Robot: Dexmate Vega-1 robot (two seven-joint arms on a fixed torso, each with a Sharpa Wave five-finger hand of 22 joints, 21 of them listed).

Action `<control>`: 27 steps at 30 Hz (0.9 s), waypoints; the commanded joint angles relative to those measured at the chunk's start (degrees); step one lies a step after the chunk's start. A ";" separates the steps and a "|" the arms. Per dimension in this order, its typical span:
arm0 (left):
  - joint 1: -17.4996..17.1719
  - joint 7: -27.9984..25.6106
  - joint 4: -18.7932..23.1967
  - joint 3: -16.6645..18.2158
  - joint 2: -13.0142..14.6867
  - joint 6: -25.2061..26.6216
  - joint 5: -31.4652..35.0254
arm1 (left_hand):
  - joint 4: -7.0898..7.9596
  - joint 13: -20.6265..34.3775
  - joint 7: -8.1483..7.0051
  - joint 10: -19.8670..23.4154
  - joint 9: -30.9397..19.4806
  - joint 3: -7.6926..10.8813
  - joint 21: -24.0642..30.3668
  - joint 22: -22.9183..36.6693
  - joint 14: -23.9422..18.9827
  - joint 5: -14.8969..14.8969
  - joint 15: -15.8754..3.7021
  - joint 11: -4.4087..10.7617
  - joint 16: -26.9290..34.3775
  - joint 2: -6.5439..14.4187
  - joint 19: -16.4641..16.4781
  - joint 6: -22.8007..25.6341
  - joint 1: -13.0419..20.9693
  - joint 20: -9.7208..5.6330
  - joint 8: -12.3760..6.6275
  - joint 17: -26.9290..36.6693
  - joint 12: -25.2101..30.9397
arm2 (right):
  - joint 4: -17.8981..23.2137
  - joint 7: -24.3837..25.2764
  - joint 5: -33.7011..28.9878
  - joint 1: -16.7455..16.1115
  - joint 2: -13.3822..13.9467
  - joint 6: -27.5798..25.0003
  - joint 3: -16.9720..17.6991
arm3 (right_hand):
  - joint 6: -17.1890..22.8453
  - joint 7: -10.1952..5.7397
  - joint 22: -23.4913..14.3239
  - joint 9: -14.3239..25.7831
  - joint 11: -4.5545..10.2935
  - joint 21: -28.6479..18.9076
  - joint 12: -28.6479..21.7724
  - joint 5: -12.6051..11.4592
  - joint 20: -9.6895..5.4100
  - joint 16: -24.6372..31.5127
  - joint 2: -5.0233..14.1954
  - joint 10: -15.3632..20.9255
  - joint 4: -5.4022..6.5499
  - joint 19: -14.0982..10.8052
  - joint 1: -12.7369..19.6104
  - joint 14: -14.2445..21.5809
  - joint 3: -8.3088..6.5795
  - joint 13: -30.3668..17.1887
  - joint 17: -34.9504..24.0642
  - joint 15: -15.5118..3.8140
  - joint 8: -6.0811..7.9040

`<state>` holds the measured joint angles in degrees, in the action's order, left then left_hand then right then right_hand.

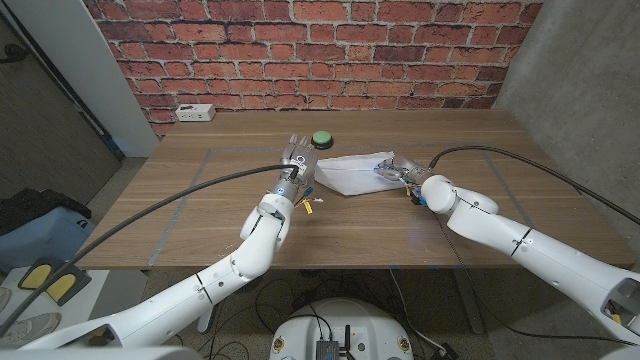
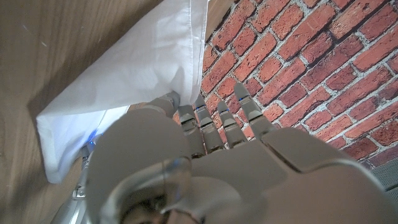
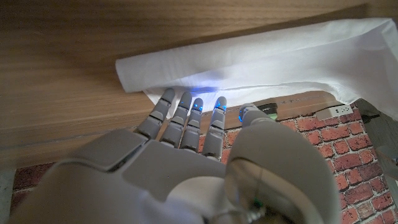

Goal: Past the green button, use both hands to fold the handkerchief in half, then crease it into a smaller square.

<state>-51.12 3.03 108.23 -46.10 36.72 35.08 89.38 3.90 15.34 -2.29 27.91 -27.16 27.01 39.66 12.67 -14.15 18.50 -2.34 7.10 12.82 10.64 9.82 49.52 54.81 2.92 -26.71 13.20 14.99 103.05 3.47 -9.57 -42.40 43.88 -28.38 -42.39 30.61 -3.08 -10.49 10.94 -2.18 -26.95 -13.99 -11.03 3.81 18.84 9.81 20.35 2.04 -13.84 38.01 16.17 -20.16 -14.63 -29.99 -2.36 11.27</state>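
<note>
We've got a plain white cloth handkerchief [image 1: 352, 174], a round green button [image 1: 321, 139], a brown wood-grain table [image 1: 200, 200], a red brick wall [image 1: 300, 50] and glossy white robot arms [image 1: 530, 245].

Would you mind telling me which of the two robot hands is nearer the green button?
The left robot hand: it sits at the handkerchief's left end, just beside and below the green button. The right robot hand is at the cloth's far end.
</note>
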 commanded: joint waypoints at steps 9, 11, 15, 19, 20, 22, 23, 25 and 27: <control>1.68 -4.10 -2.21 0.23 0.24 -2.18 -1.48 | 2.00 1.07 -0.48 0.46 -2.80 1.28 1.02 0.17 0.18 1.46 -3.36 0.54 0.15 0.23 -0.13 -0.61 0.10 -0.68 -2.42 0.31 0.66 | -1.57 -3.78 -1.16 2.70 -0.98 -0.62 -2.67 | 3.81 -0.34 -0.33 0.05 2.02 -0.20 -1.34 -0.29 0.36 -0.69 -0.36 3.36 -1.64 -0.80 0.43 1.82 -1.01 0.07 1.24 -1.40 1.12; 2.13 -4.43 -2.42 -0.01 0.41 -2.60 -1.32 | 2.09 1.26 -0.58 0.53 -3.31 1.29 1.26 0.17 0.13 1.69 -3.29 0.60 0.14 0.20 0.05 -0.72 0.10 -0.91 -2.89 0.34 0.76 | -1.88 -4.14 -1.43 3.08 -1.17 -0.56 -3.01 | 4.24 -0.62 -0.34 0.04 2.19 -0.26 -1.42 -0.37 0.23 -0.82 -0.11 3.71 -1.85 -0.99 0.64 2.10 -1.37 0.11 1.54 -1.39 1.19; 3.27 -4.93 -2.98 -0.37 0.70 -3.78 -1.46 | 2.30 1.75 -0.56 0.76 -4.62 1.35 2.28 0.30 -0.27 2.28 -3.58 0.77 0.18 0.21 1.29 -1.22 0.15 -1.62 -3.99 0.38 1.04 | -2.77 -5.49 -1.84 4.03 -1.61 -0.73 -3.95 | 4.98 -0.96 -0.35 0.03 2.63 -0.45 -1.63 -0.55 0.06 -0.59 0.56 4.70 -2.53 -1.54 1.35 3.74 -2.40 0.22 2.10 -2.07 1.18; 4.77 -5.86 -3.77 -0.88 0.90 -5.23 -1.50 | 2.45 2.18 -0.33 0.96 -5.73 1.46 3.28 0.59 -0.79 2.78 -3.73 0.74 0.27 0.29 2.20 -1.61 0.26 -1.74 -4.97 0.42 1.29 | -3.68 -6.72 -2.24 4.94 -2.00 -0.75 -4.82 | 5.59 -0.76 -0.35 0.02 2.14 -0.74 -1.87 -0.57 0.20 -0.46 0.51 5.69 -2.95 -2.32 1.60 4.85 -2.90 0.30 2.53 -2.04 1.18; 5.25 -5.81 -3.97 -1.08 0.90 -5.62 -1.35 | 2.47 2.26 -0.26 0.98 -5.93 1.48 3.49 0.65 -0.90 2.87 -3.82 0.78 0.29 0.29 2.40 -1.73 0.28 -1.83 -5.13 0.43 1.33 | -3.87 -6.85 -2.28 5.07 -2.12 -0.67 -4.93 | 5.72 -0.73 -0.34 0.02 2.21 -0.76 -1.90 -0.56 0.23 -0.31 0.49 5.85 -3.04 -2.37 1.63 5.28 -2.96 0.32 2.57 -2.03 1.18; 6.12 -6.77 -4.61 -1.45 0.85 -6.37 -1.28 | 2.50 2.41 -0.35 1.11 -6.29 1.51 3.81 0.78 -0.95 3.02 -3.85 0.83 0.26 0.30 2.55 -1.90 0.32 -1.85 -5.44 0.44 1.44 | -4.23 -7.21 -2.37 5.37 -2.35 -0.68 -5.17 | 5.85 -0.67 -0.34 0.01 2.41 -0.76 -1.92 -0.55 0.25 -0.26 0.42 6.01 -3.24 -2.40 1.76 5.42 -3.02 0.34 2.61 -2.02 1.17; 6.61 -6.67 -4.81 -1.66 0.82 -6.78 -1.18 | 2.52 2.47 -0.25 1.17 -6.46 1.52 3.95 0.83 -0.95 3.09 -3.86 0.78 0.23 0.29 2.62 -1.96 0.33 -1.88 -5.59 0.44 1.48 | -4.39 -7.31 -2.42 5.47 -2.41 -0.57 -5.26 | 5.95 -0.66 -0.34 0.01 2.39 -0.79 -1.92 -0.55 0.30 -0.25 0.43 6.05 -3.32 -2.47 1.81 5.42 -3.06 0.35 2.61 -2.04 1.18; 7.47 -7.69 -5.48 -2.02 0.75 -7.60 -1.32 | 2.54 2.57 -0.23 1.19 -6.70 1.54 4.12 0.91 -0.93 3.19 -3.93 0.81 0.19 0.28 2.58 -1.96 0.36 -1.89 -5.85 0.45 1.53 | -4.65 -7.49 -2.47 5.62 -2.56 -0.53 -5.40 | 6.12 -0.64 -0.34 0.01 2.35 -0.81 -1.94 -0.54 0.29 -0.21 0.45 6.18 -3.47 -2.53 1.92 5.44 -3.12 0.37 2.61 -2.12 1.20; 8.38 -8.03 -6.00 -2.44 0.68 -8.46 -1.39 | 2.55 2.64 -0.19 1.20 -6.86 1.56 4.26 0.97 -1.00 3.26 -4.02 0.82 0.19 0.28 2.64 -2.00 0.38 -1.96 -6.00 0.46 1.56 | -4.85 -7.62 -2.51 5.71 -2.68 -0.54 -5.51 | 6.30 -0.64 -0.34 0.01 2.50 -0.83 -1.98 -0.53 0.33 -0.16 0.41 6.39 -3.69 -2.58 2.08 5.55 -3.19 0.39 2.63 -2.06 1.20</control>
<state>-46.69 -2.04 104.62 -46.90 37.37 30.65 88.09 5.65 17.71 -2.36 28.80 -33.58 27.81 43.26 13.46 -14.76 21.24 -2.35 7.99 12.82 10.42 11.97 47.74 54.61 1.01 -31.39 13.46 16.23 100.12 -2.21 -11.48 -38.35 42.19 -28.97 -46.32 36.35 -3.71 -10.57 10.94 0.30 -27.63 -15.69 -11.26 3.18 18.40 10.18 25.80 -1.39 -14.89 39.31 21.12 -22.91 -14.09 -27.32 -2.59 11.89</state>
